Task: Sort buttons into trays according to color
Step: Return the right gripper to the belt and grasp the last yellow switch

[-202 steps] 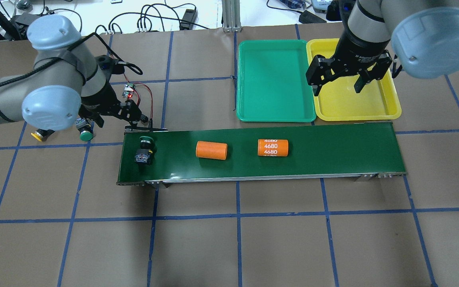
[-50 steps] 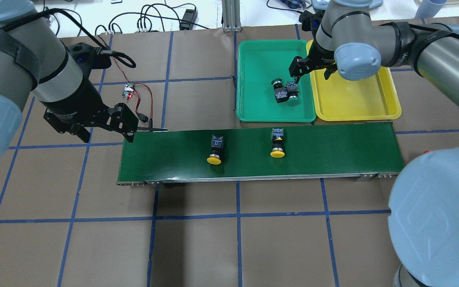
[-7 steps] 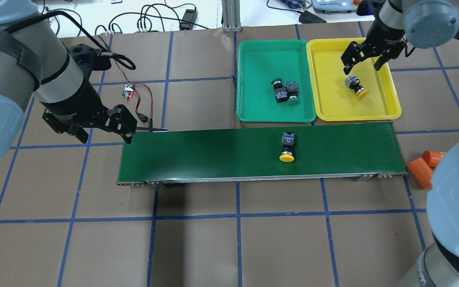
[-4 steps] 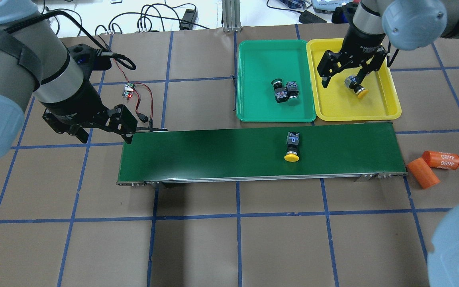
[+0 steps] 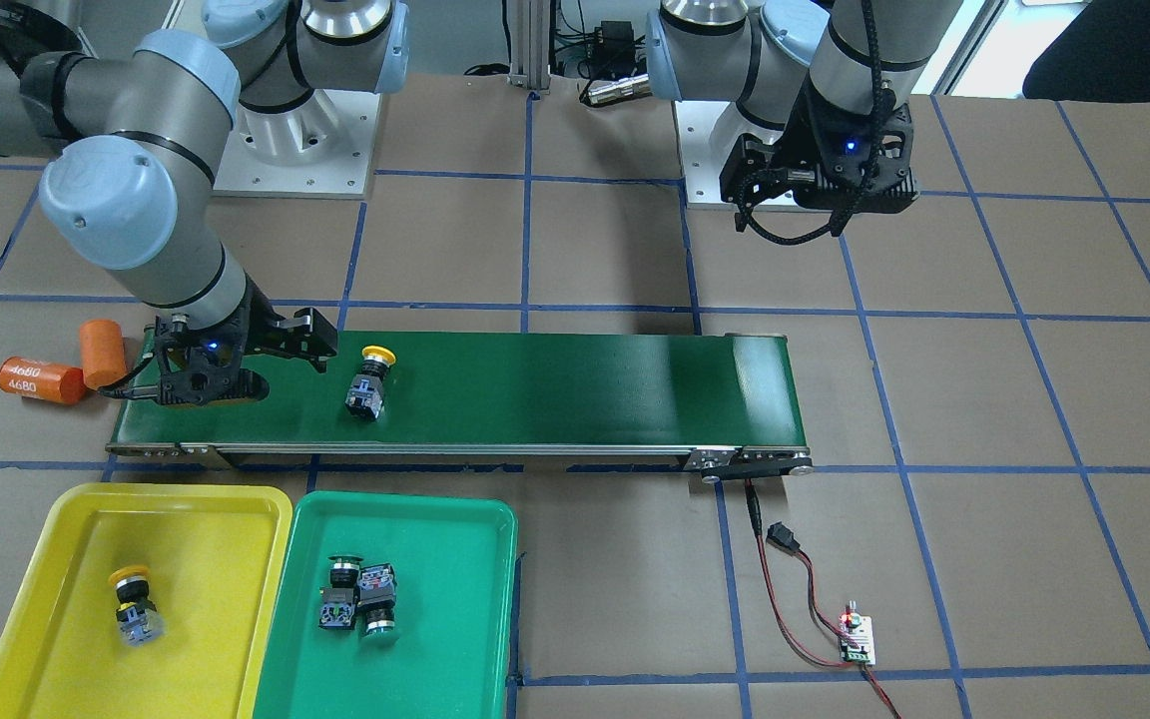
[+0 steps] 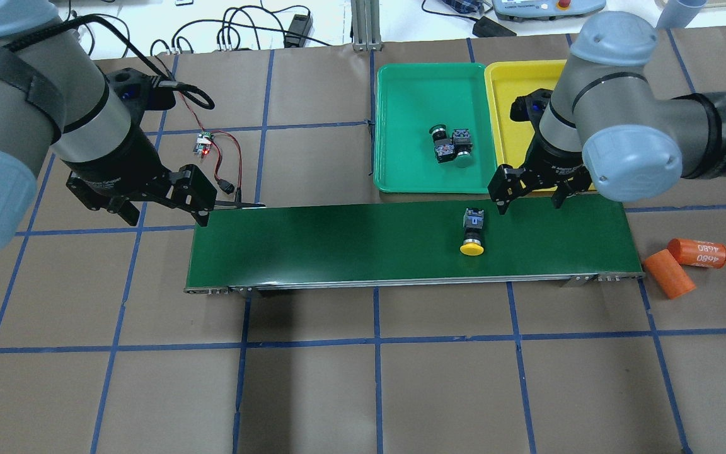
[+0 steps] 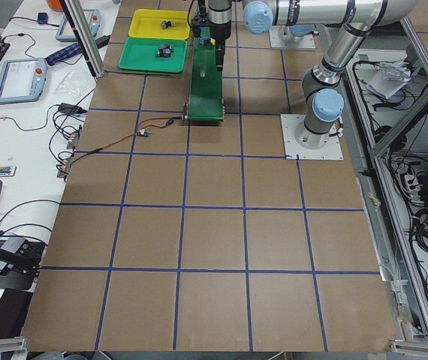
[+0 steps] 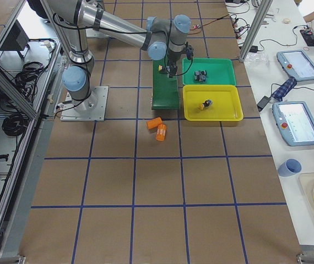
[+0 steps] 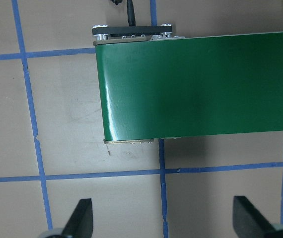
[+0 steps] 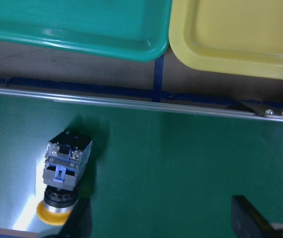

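Note:
A yellow-capped button [image 6: 473, 233] lies on its side on the dark-green conveyor belt [image 6: 338, 246]; it also shows in the front view [image 5: 369, 379] and the right wrist view [image 10: 62, 183]. My right gripper [image 6: 529, 197] is open and empty, over the belt's far edge just right of that button. Another yellow-capped button [image 5: 131, 604] lies in the yellow tray [image 5: 206, 519]. Two green-capped buttons [image 6: 451, 146] lie together in the green tray [image 6: 401, 94]. My left gripper [image 6: 164, 214] is open and empty, off the belt's left end [image 9: 131, 89].
Two orange cylinders [image 6: 668, 273] [image 6: 697, 252] lie on the table past the belt's right end. A small circuit board with red wires [image 6: 204, 144] lies behind the belt's left end. The right arm covers part of the yellow tray [image 6: 514, 82] in the overhead view.
My right gripper has moved from over the yellow tray down to the belt's far edge, still open. The yellow-capped button on the belt has drifted right. The left arm has risen and moved sideways.

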